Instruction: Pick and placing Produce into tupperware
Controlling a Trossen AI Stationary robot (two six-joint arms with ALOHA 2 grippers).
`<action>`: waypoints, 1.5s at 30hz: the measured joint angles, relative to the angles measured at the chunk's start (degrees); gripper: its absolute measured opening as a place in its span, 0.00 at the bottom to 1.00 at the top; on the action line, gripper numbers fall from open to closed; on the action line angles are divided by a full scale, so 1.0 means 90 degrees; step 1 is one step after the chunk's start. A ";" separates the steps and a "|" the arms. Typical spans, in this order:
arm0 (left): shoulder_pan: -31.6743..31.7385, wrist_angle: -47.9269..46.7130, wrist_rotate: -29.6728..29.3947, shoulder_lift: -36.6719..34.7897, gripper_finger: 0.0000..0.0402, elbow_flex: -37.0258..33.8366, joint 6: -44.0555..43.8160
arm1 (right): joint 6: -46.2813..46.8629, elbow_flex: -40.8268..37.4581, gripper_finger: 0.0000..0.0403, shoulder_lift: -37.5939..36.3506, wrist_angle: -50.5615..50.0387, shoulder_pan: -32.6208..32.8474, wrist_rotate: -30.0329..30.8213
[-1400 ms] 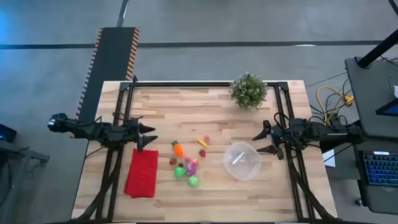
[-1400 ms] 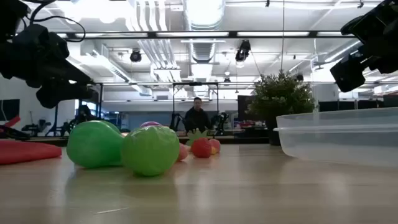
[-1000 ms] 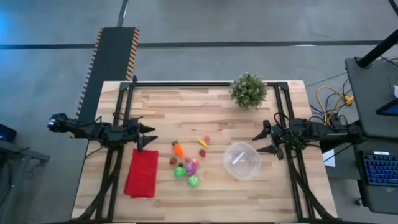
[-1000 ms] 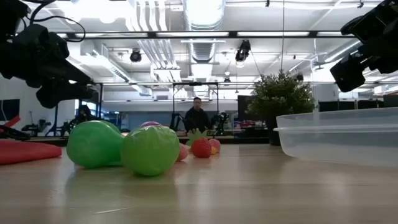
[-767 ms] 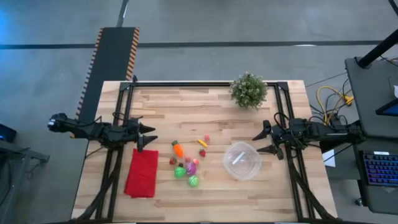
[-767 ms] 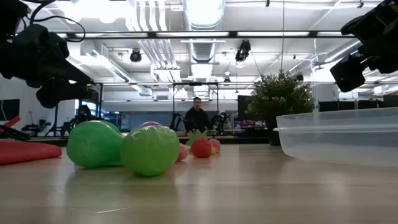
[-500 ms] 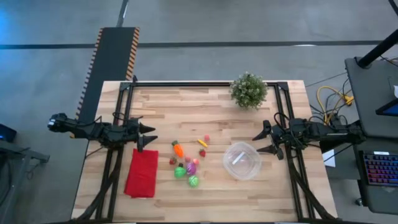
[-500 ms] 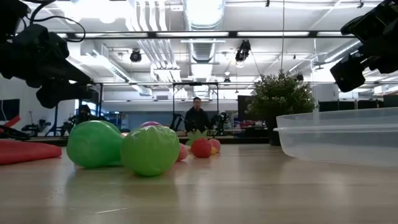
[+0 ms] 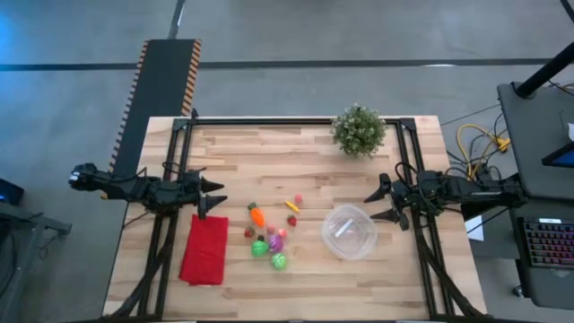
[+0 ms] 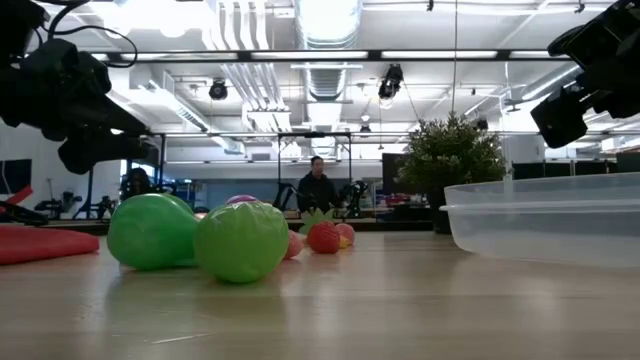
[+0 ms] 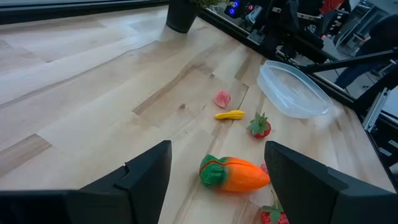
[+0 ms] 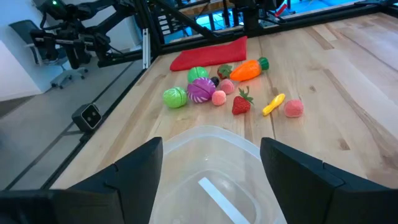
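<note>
While none of the produce is yet in the tupperware [image 9: 348, 231], the task looks to be at its very start: the container holds no toy pieces. Left of the tupperware lie the carrot [image 9: 257, 215], the green pieces [image 9: 260, 248], a strawberry [image 11: 259, 126] and a yellow piece [image 9: 291, 205]. The left gripper [image 9: 213, 199], spread and holding nothing, hovers left of the carrot; the right gripper [image 9: 383, 203], likewise spread and bare, waits just right of the tupperware. Next, I judge, the left gripper should descend on the carrot and close.
</note>
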 joint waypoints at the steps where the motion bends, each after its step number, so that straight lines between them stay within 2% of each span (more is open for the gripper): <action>1: 0.0000 0.0000 0.0001 0.0000 0.61 0.0001 0.0000 | 0.0000 0.0000 0.65 0.0000 0.0000 0.0000 0.0000; 11: 0.0000 0.0000 -0.0001 -0.0002 0.61 0.0000 0.0000 | -0.0034 0.0000 0.65 0.0000 0.0006 0.0000 0.0012; 18: -0.0002 0.0000 0.0001 0.0000 0.61 0.0000 0.0000 | -0.1074 0.0000 0.65 0.0000 0.0059 -0.0002 0.0824; 21: -0.0001 0.0000 -0.0001 -0.0001 0.61 0.0001 0.0000 | -0.0880 0.0000 0.65 0.0000 0.0063 -0.0002 0.0848; 26: 0.0000 0.0000 0.0001 -0.0002 0.61 0.0002 0.0000 | 0.0096 0.0000 0.65 0.0000 0.0262 -0.0002 0.0852; 32: -0.0001 -0.0001 0.0000 -0.0002 0.61 0.0000 0.0000 | 0.0961 0.0000 0.65 0.0005 0.1429 -0.0002 0.1128; 39: 0.0000 0.0205 -0.0199 0.0000 0.61 -0.0022 0.0038 | 0.0762 0.0002 0.65 0.0030 0.3280 -0.0002 0.1132; 45: 0.0000 0.0512 -0.0194 -0.0002 0.61 -0.0027 -0.0014 | 0.0670 0.0002 0.65 0.0035 0.3569 -0.0002 0.1429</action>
